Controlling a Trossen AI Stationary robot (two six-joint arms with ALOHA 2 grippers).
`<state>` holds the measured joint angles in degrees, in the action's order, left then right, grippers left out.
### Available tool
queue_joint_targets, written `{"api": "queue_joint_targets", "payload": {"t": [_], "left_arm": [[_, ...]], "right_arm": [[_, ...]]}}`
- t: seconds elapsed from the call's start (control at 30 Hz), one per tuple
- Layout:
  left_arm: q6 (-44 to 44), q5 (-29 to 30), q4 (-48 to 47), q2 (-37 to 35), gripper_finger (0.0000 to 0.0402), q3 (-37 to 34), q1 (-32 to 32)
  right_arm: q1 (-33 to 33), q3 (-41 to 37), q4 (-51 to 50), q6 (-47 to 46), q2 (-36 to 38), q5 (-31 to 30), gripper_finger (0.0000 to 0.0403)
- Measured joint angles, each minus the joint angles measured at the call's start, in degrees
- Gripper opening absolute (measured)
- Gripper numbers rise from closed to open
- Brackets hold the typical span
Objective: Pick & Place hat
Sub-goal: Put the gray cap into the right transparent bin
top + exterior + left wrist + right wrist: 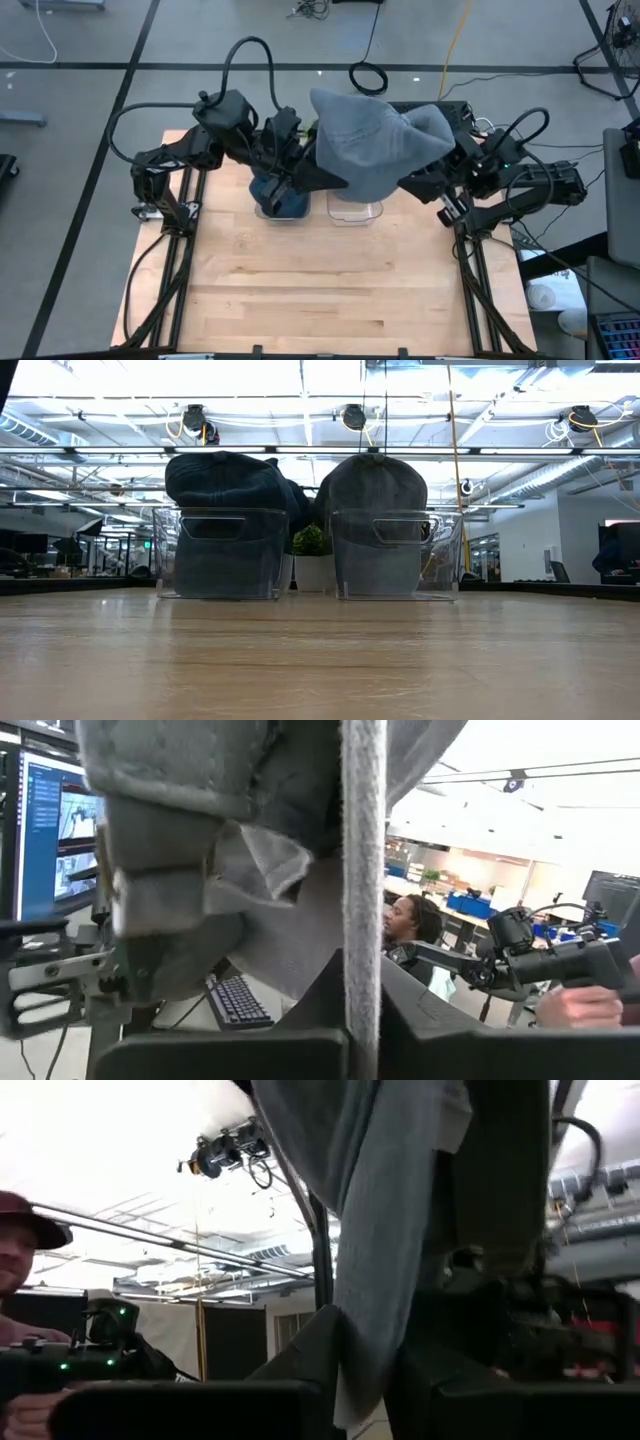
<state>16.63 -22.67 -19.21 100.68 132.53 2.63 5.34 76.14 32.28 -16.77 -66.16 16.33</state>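
A grey hat (pixel 375 140) hangs high above the two clear bins at the table's far side, held between both arms. My left gripper (pixel 318 180) is shut on its left side, and my right gripper (pixel 418 182) is shut on its right side. In the left wrist view the grey cloth (pixel 250 870) fills much of the picture above the fingers. In the right wrist view it hangs as a grey fold (pixel 375 1230). The low view shows neither the gripper nor the held hat. My left gripper pinches an edge of the hat's cloth (pixel 362 970) between its two fingers; the edge runs straight up out of the gap. The hat is lifted clear of the table and bins. My right gripper pinches a hanging fold of the grey cloth (pixel 365 1350) between its two fingers, with the hat clear of everything below.
The left clear bin (pixel 222 555) holds dark blue hats (pixel 225 480). The right clear bin (pixel 395 555) holds a grey hat (pixel 372 490). A small plant (pixel 310 542) stands behind them. Bare wooden table (pixel 320 290) lies on the near side. People show in the room beyond.
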Motion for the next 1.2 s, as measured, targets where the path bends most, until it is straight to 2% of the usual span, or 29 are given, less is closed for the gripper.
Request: {"api": "queue_joint_targets", "payload": {"t": [0.1,0.23,0.4,0.53,0.63,0.87,1.03,1.2], "left_arm": [[-0.67,-0.30,-0.19,-0.38,0.0008,0.00,-0.21],[-2.93,-1.81,-5.44,-2.39,0.0008,0.02,-0.73],[-6.07,-1.68,-16.94,-6.32,0.0007,0.06,-0.85],[-7.63,-0.67,-25.39,-9.01,0.0007,0.06,-0.87],[-8.02,0.87,-32.56,-10.97,0.0007,0.01,-0.85],[-8.64,2.39,-45.98,-14.98,0.0007,0.04,-0.85],[-8.88,1.99,-56.74,-15.79,0.0007,0.00,-0.74],[-9.59,2.24,-63.07,-15.67,0.0007,0.02,-0.31]], "right_arm": [[-0.02,-0.01,-1.59,-1.85,0.23,-0.22,0.0075],[-0.02,0.00,-5.95,-3.47,1.38,-0.76,0.0133],[0.00,-0.02,-11.92,-3.57,2.71,-3.35,0.0211],[0.02,0.00,-11.51,-3.59,3.22,-4.96,0.0249],[0.02,0.00,-11.55,-3.53,3.22,-8.70,0.0258],[-1.09,0.00,-13.54,-3.69,3.39,-10.05,0.0250],[-2.24,0.00,-18.28,-11.13,3.50,-19.19,0.0248],[-5.12,-0.02,-25.65,-20.50,3.44,-17.86,0.0247]]}}
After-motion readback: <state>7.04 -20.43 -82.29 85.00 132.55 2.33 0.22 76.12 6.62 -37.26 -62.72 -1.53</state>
